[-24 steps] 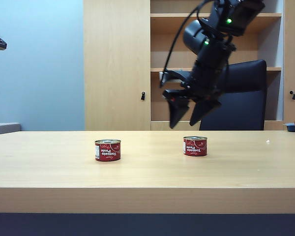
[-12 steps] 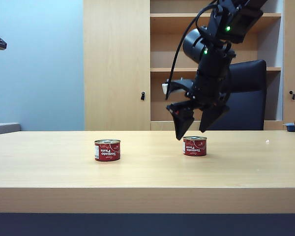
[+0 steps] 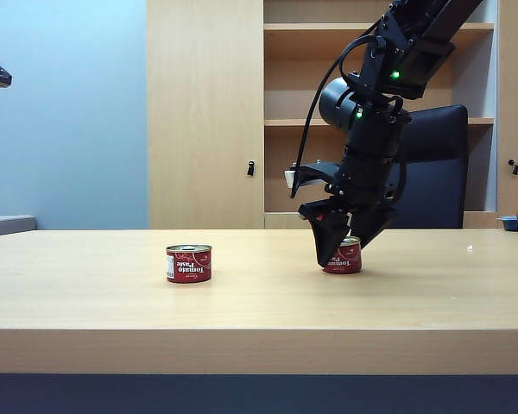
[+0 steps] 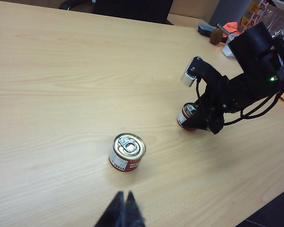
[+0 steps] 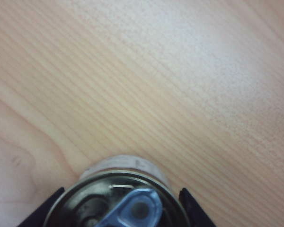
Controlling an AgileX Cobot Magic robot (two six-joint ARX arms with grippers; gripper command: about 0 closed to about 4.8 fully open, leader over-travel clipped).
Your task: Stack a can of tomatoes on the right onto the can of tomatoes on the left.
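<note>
The step in hand is the grasp of the right-hand can. The right pincer (image 3: 344, 246) is down around the right can of tomato paste (image 3: 346, 256), which stands upright on the wooden surface (image 3: 259, 302), right of the middle and slightly farther back than the other can. In the right wrist view a dark finger (image 5: 43, 213) shows on either side of the can's lid, just beside the rim; the fingers straddle the can, but whether they are already pressing its wall I cannot tell, so I read the pincer as spread about the can, not yet pinching it for certain.

The left can of tomato paste (image 3: 189, 263) stands upright too, well apart to the left, its pull-tab lid bare and ready to take the load.

The left pincer (image 4: 125, 213) hangs above the near edge of the surface, fingers pressed together, holding nothing.

The next move, as I judge it, calls for a firm squeeze on the can's wall, a straight lift clear of the surface, a carry leftward, and a level, centred set-down on the other lid.

Count: 2 cans of tomato paste, 2 arms, 2 pincers, 1 surface.
</note>
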